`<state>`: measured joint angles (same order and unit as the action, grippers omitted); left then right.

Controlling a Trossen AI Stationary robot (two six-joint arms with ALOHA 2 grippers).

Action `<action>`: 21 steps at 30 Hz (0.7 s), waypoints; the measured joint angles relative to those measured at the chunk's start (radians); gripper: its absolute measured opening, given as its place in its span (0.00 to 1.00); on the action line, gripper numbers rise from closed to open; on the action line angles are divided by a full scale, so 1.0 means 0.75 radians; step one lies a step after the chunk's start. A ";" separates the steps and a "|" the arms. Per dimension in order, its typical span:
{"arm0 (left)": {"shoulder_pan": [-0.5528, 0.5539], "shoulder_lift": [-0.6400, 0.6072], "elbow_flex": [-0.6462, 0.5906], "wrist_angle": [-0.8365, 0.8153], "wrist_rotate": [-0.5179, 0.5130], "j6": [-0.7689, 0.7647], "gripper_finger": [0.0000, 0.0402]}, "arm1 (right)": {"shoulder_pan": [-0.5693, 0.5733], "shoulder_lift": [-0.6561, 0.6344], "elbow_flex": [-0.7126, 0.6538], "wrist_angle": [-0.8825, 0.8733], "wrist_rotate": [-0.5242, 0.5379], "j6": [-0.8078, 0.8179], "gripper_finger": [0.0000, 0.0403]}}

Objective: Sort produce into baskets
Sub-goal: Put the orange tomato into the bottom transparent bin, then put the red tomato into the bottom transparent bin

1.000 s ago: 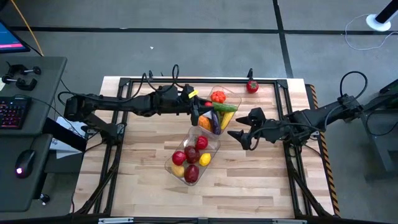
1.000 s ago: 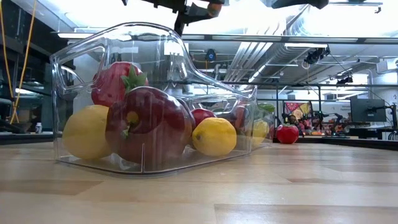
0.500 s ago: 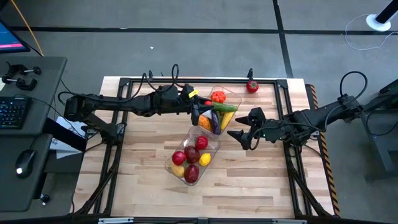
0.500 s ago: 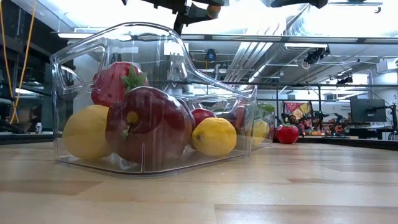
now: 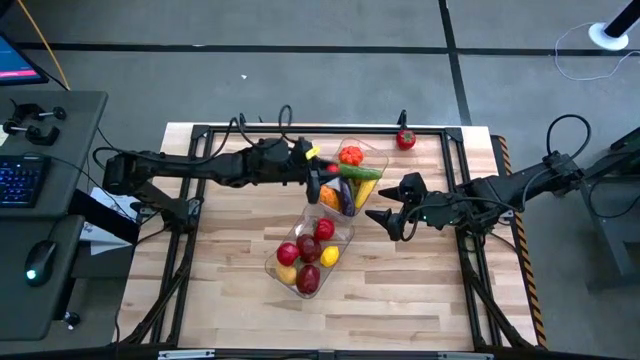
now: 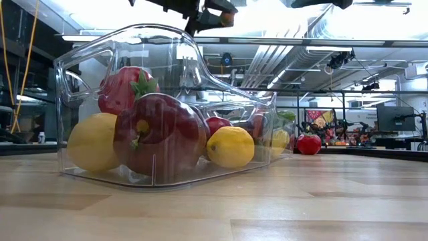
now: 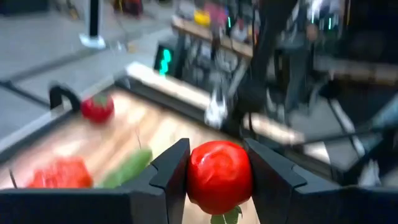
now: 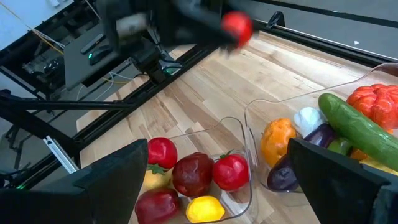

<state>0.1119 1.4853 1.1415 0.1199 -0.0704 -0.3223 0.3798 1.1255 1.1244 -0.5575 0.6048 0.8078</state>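
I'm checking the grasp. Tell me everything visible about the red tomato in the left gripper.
The small glossy red toy tomato, plastic-looking and round with a green leaf at its underside, sits clamped between the left gripper's two dark fingers, which press its sides. It is held in the air above the vegetable bin, touching nothing else.

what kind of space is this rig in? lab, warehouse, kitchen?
Most likely a robotics lab or workshop. An operator desk with a keyboard and mouse sits beside the table, exposed ceiling ducts run overhead, and monitors and cluttered benches fill the background.
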 joint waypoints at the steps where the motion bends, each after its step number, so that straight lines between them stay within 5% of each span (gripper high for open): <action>1: -0.008 0.000 0.000 -0.049 0.022 0.000 0.34 | 0.000 0.000 0.000 0.000 0.000 0.000 0.93; 6: -0.091 0.001 0.000 -0.260 0.133 0.030 0.44 | 0.000 0.000 0.000 0.000 0.001 -0.003 0.93; 14: -0.243 0.041 0.000 -0.304 0.153 0.073 0.64 | 0.000 0.000 0.000 -0.004 0.001 -0.006 0.93; 21: -0.155 0.020 0.044 -0.362 0.158 0.029 0.73 | 0.000 0.000 0.000 0.002 0.056 0.057 0.93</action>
<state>-0.0045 1.5006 1.1745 -0.1518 0.0478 -0.3007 0.3794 1.1255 1.1244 -0.5563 0.6468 0.8507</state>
